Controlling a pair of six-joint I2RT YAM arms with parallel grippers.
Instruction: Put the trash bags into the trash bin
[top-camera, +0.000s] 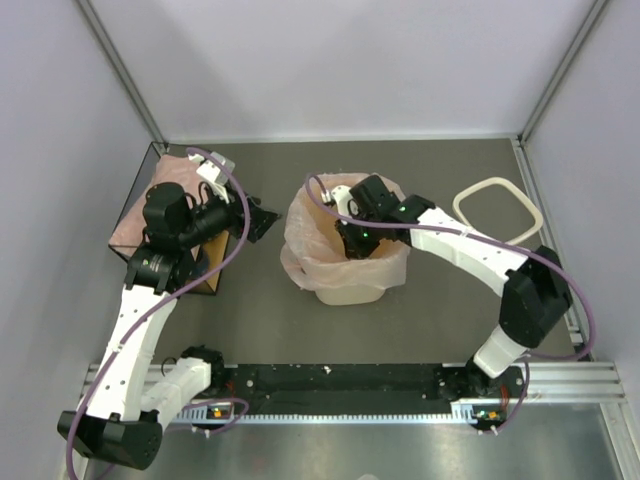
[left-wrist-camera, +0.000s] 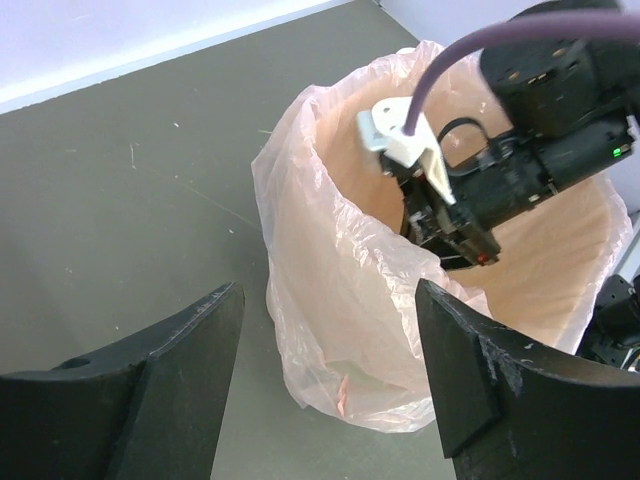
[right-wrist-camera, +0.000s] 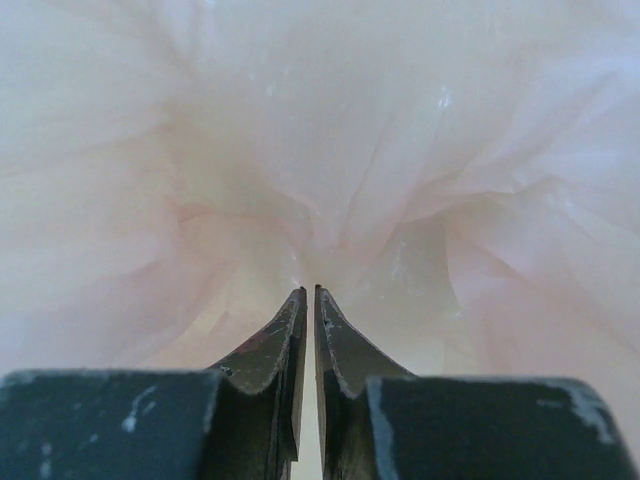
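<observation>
A pale pink trash bag (top-camera: 298, 240) lines the cream trash bin (top-camera: 350, 294) at the table's middle, its film folded out over the rim and hanging down the left side (left-wrist-camera: 320, 300). My right gripper (top-camera: 356, 244) reaches down inside the bin. In the right wrist view its jaws (right-wrist-camera: 308, 291) stand almost together with only a hairline gap, and the bag's folds (right-wrist-camera: 330, 150) pucker in towards the tips. My left gripper (left-wrist-camera: 328, 300) is open and holds nothing. It hovers just left of the bin (top-camera: 262, 222), facing the draped film.
A dark wire-framed box (top-camera: 140, 215) with orange-brown sides and a pinkish top stands at the far left, under the left arm. A cream ring (top-camera: 497, 208) lies on the table at the right. The arms' rail (top-camera: 350, 380) runs along the near edge.
</observation>
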